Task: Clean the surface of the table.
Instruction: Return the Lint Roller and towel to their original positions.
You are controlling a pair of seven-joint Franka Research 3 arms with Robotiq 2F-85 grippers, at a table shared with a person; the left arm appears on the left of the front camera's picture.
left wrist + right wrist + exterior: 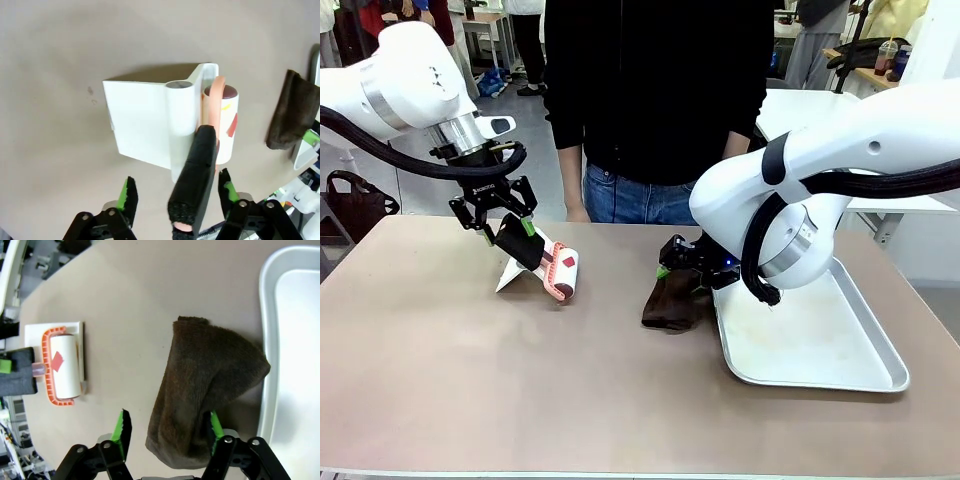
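Table (pixel 440 380): spread across the lower frame. Lint roller (pixel 558 268), left of centre, has its black handle between the open fingers of the left gripper (pixel 515 232). Brown cloth (pixel 672 300), centre, is under the open right gripper (pixel 682 262) beside the tray (pixel 820 350), lower right.

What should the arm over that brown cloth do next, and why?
Probably grip the brown cloth and sweep it across the bare table. The right gripper is open over the cloth, which lies on the tabletop beside the tray, so it has to take hold before wiping can start.
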